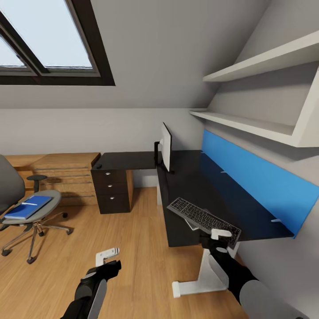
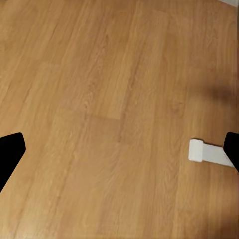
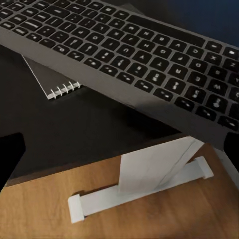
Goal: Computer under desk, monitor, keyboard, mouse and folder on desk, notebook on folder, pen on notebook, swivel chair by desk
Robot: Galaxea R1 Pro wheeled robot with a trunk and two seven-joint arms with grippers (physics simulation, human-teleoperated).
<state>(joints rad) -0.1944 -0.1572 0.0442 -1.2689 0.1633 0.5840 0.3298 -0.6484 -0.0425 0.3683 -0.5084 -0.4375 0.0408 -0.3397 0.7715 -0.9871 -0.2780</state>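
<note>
The right gripper [image 1: 220, 233] was open above the near end of the long black keyboard [image 1: 203, 216], which lay jutting over the near edge of the black L-shaped desk [image 1: 208, 188], partly over a spiral-bound notebook [image 3: 52, 79]. The left gripper [image 1: 107, 255] was spread wide and held nothing above bare wooden floor [image 1: 133, 248]. Beyond, the thin black monitor [image 1: 165, 146] stood edge-on at the desk's inner corner. Well apart to the left, the bright blue folder [image 1: 27, 207] lay on the grey swivel chair [image 1: 37, 212], with open floor between.
</note>
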